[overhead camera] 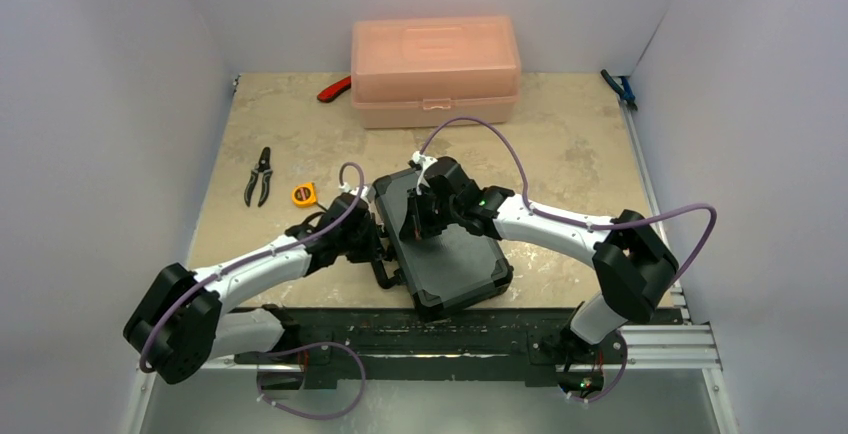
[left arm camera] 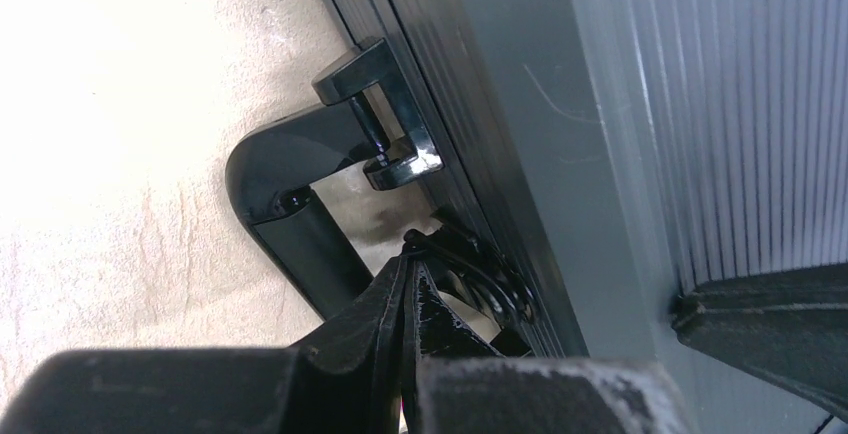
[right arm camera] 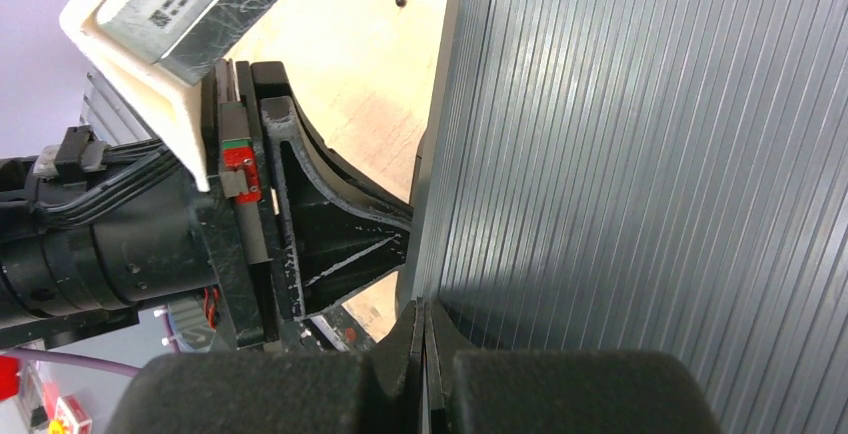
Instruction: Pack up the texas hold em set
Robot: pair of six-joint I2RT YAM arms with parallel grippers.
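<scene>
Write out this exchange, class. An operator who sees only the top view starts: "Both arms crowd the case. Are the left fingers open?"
Observer: No. The left fingers are shut, tips by the side of the case, next to the handle.
Operator: Is the handle gripped?
Observer: No. It lies outside the fingers, over the table.
Operator: And the right fingers?
Observer: The right fingers are shut too, tips at the edge of the ribbed lid.
</scene>
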